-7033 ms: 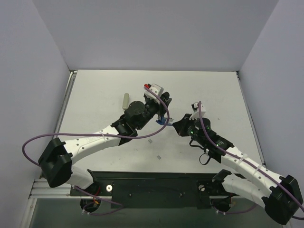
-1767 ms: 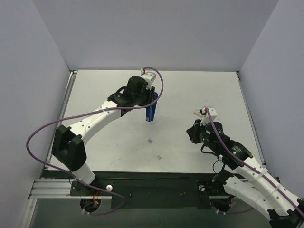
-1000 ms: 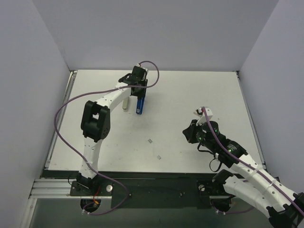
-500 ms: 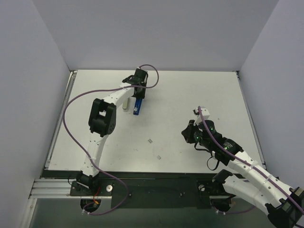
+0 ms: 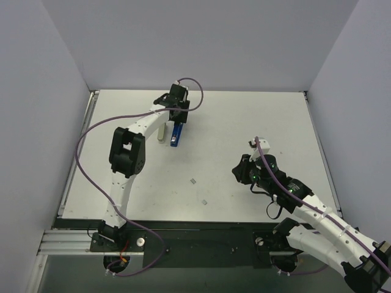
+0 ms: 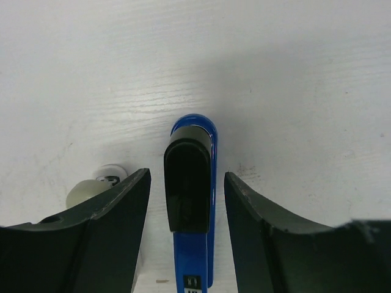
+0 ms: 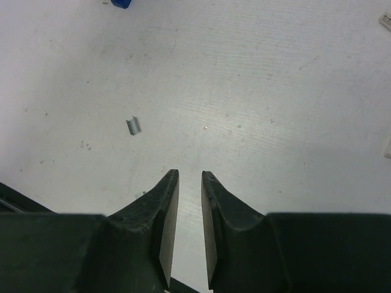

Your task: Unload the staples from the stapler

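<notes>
Clutter at the far left first: a pale, long object (image 5: pixel 161 132) lies on the table (image 5: pixel 263 122) just beside the blue stapler (image 5: pixel 175 135). Through the left wrist camera I get only its rounded end, because one of my fingers hides the rest. The left gripper (image 6: pixel 186 177) stands wide open astride the stapler, with a strip of bare table showing on either side, so I read no contact. The stapler's near end runs off the bottom of that view, and from above the wrist covers its far end. Nearer to me, well apart from the stapler and between the two arms, the staples (image 5: pixel 193 180) lie loose on the table as two dark-grey specks, too small from overhead to give any shape. In the right wrist view one of them shows as a short grey strip ahead and to the left of the fingers. The right gripper (image 7: pixel 189 177) hangs over bare table, parted only to a narrow slit with nothing in it. From above, its fingers show dark to the left of the wrist. A white corner (image 7: pixel 386 21) is cut off at that view's right edge, and I cannot tell what it is.
</notes>
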